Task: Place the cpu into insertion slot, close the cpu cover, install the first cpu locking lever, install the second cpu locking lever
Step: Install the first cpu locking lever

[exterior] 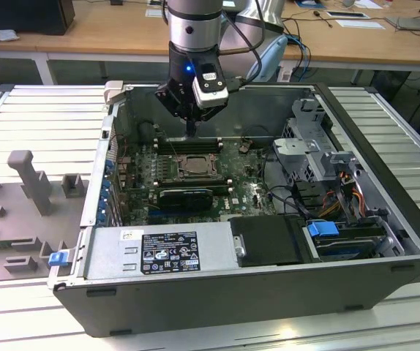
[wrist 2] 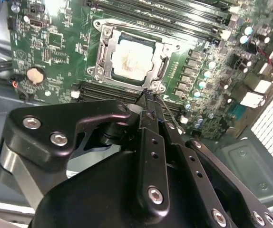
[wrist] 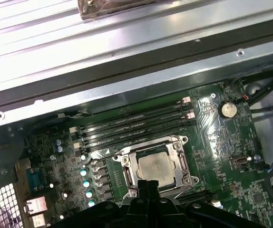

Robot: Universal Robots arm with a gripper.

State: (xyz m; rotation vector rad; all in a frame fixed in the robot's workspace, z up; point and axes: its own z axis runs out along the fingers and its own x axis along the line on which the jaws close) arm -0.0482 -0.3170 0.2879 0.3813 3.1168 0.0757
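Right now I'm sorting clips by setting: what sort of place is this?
Likely a robotics lab workbench: an open computer case on a slatted metal table, wooden desks behind, a robot arm above it.

Bright room light from above, pale glare on the ribbed metal table at three and nine o'clock of the computer case, case interior dimmer, table washed white in the first wrist view, soft sheen on the cpu, gripper a dark mass.

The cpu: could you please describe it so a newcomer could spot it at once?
Inside the open computer case, find the green motherboard. Its square metal-framed insertion slot holds the cpu: a flat, pale silvery-beige square, unlike the long black memory sticks alongside.
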